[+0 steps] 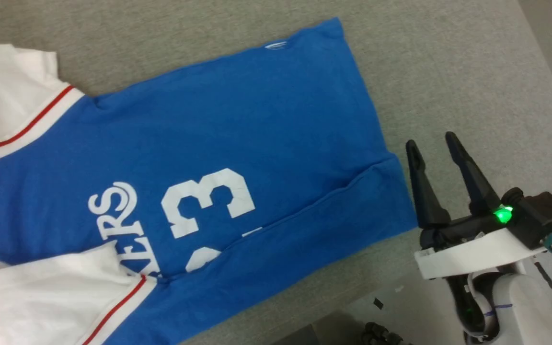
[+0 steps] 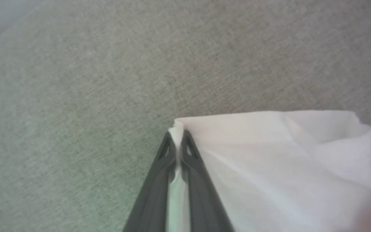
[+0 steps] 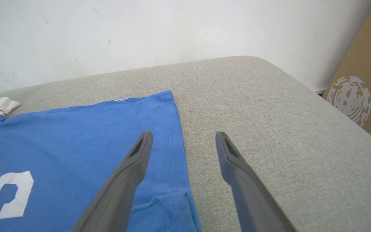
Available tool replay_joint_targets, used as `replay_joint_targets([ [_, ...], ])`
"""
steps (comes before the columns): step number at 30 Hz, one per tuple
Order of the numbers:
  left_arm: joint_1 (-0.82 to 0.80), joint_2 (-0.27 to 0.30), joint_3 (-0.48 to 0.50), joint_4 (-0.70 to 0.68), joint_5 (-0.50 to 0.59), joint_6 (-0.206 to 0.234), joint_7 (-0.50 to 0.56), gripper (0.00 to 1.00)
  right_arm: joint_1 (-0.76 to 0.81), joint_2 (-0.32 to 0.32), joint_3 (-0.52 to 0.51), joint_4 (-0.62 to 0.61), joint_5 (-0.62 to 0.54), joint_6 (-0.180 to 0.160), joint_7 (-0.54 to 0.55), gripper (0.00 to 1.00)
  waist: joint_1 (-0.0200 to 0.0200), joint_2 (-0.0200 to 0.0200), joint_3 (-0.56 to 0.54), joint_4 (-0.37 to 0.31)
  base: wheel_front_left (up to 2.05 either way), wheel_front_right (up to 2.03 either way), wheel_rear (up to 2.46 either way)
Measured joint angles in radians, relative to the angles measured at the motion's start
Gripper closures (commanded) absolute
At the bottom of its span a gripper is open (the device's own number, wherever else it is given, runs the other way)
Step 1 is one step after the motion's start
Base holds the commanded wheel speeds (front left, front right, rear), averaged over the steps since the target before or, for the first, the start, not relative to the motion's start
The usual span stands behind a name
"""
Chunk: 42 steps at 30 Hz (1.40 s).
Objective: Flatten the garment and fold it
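Observation:
The garment (image 1: 237,134), a royal-blue T-shirt with white sleeves, red-striped trim and a white number 3, lies spread on the grey padded table (image 1: 448,72). Its near long side is folded over along a diagonal crease. In the left wrist view my left gripper (image 2: 176,132) is shut on the corner of a white sleeve (image 2: 269,154), the cloth pinched between both fingers. My right gripper (image 1: 429,143) stands open just right of the hem, above the table. In the right wrist view its fingers straddle the hem edge of the garment (image 3: 76,135), the right gripper (image 3: 182,137) holding nothing.
The table's rounded corner (image 3: 253,62) lies ahead of the right gripper, with a white wall (image 3: 172,29) behind it. A brown cardboard box (image 3: 362,80) stands at the right. The table's near edge (image 1: 352,297) runs past the right arm.

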Motion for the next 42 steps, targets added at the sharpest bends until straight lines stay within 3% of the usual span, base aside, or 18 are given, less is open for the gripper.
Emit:
replay_joint_targets([
  [10, 0.074, -0.082, -0.056, 0.009, 0.134, 0.0, -0.406, 1.0, 0.016, 0.0, -0.123, -0.012, -0.065, 0.0, 0.097, 0.0, 0.0002, 0.0, -0.066, 0.069, 0.0, 0.0, 0.0],
  [17, 0.162, -0.138, -0.059, -0.048, 0.134, 0.0, -0.578, 1.0, 0.007, -0.019, -0.18, -0.051, -0.136, 0.0, 0.308, 0.0, 0.0, 0.0, -0.135, 0.153, 0.0, 0.0, 0.0],
  [21, 0.205, -0.148, -0.077, -0.127, 0.146, 0.002, -0.636, 1.0, -0.041, -0.105, -0.188, -0.068, -0.095, 0.0, 0.447, 0.0, 0.0, 0.0, -0.162, 0.214, 0.0, 0.0, 0.0],
  [28, 0.266, -0.172, -0.076, -0.276, 0.153, 0.043, -0.746, 1.0, -0.161, -0.343, -0.093, -0.015, -0.063, 0.0, 0.724, 0.0, 0.0, 0.0001, -0.171, 0.328, 0.0, 0.0, 0.0],
  [34, 0.324, -0.193, -0.078, -0.377, 0.174, 0.087, -0.836, 1.0, -0.322, -0.449, -0.012, 0.093, 0.013, 0.0, 0.886, 0.0, 0.0001, 0.0, -0.149, 0.412, 0.0, 0.0, 0.0],
  [42, 0.357, -0.226, -0.103, -0.486, 0.198, 0.116, -0.863, 1.0, -0.484, -0.546, 0.076, 0.269, 0.01, 0.0, 0.95, 0.0, 0.0002, 0.0, -0.097, 0.501, 0.0, 0.0, 0.0],
])
